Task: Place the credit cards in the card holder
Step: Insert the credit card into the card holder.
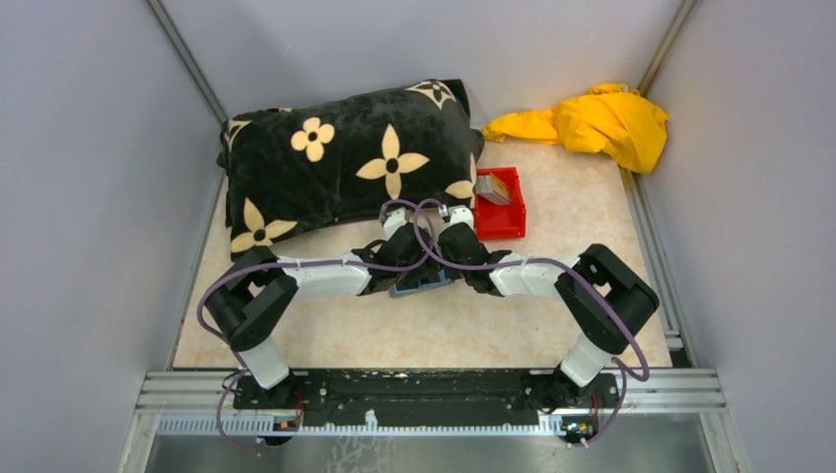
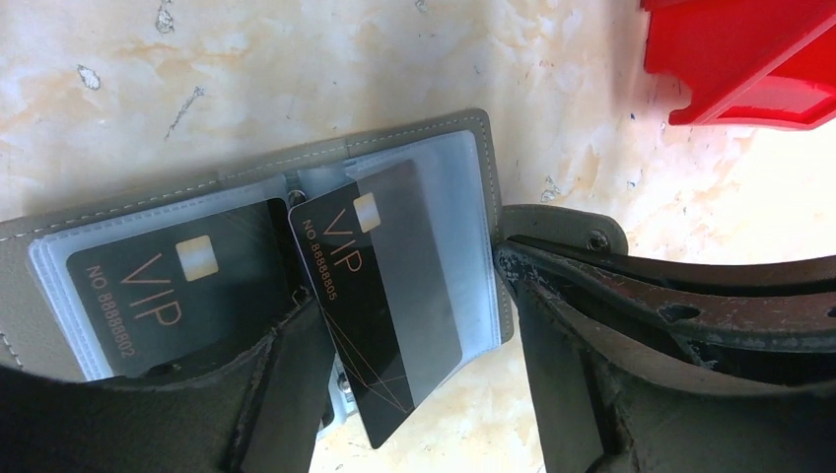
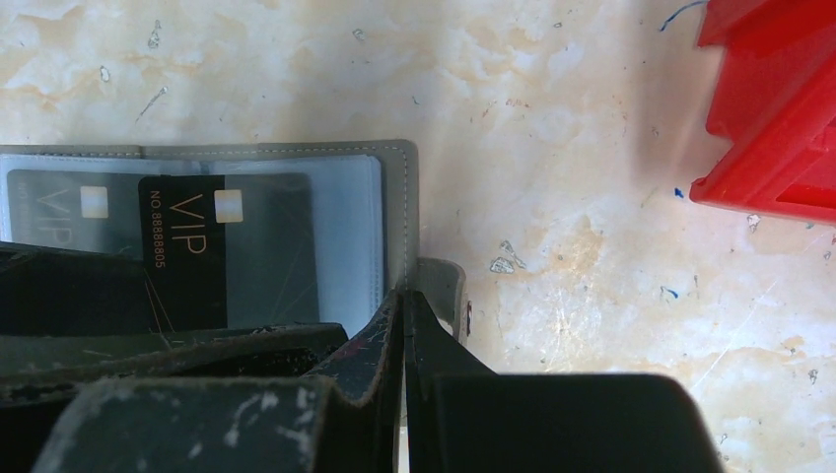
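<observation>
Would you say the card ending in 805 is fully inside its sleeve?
No, the card sits tilted, its lower corner sticking out past the holder.

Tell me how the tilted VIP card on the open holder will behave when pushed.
The tilted VIP card looks thin, flat and rigid, so it should probably slide as one piece rather than bend. Its glossy face and the clear sleeve over part of it suggest little friction. Because it sits askew, a corner may catch.
</observation>
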Controlling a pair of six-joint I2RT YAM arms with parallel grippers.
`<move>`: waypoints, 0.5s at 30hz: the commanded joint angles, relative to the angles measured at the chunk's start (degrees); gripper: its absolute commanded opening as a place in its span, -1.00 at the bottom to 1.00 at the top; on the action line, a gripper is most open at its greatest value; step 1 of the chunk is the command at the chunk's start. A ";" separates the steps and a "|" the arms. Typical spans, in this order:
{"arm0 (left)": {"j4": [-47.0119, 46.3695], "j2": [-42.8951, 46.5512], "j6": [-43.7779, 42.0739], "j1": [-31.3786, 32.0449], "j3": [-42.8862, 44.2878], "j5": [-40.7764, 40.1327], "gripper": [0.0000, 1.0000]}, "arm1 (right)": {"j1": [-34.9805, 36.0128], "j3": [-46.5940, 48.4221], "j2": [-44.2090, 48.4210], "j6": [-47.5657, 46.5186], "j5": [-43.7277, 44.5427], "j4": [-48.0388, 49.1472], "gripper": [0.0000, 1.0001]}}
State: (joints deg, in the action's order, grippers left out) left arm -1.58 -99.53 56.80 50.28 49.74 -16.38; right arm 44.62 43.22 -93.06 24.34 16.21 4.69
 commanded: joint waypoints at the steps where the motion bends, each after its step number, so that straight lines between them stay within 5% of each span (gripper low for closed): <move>1: 27.57 -5.66 -3.77 -0.09 -4.60 -0.84 0.53 | 0.29 1.60 -1.10 0.89 -1.79 0.12 -1.00; 15: 30.65 0.09 -1.82 -0.17 -3.31 -1.40 0.67 | 0.29 1.78 -3.48 0.67 -2.56 0.33 -1.00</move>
State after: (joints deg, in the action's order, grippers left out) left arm 7.27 -95.85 56.36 50.43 50.06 -17.06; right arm 44.95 44.05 -95.18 25.34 12.91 7.25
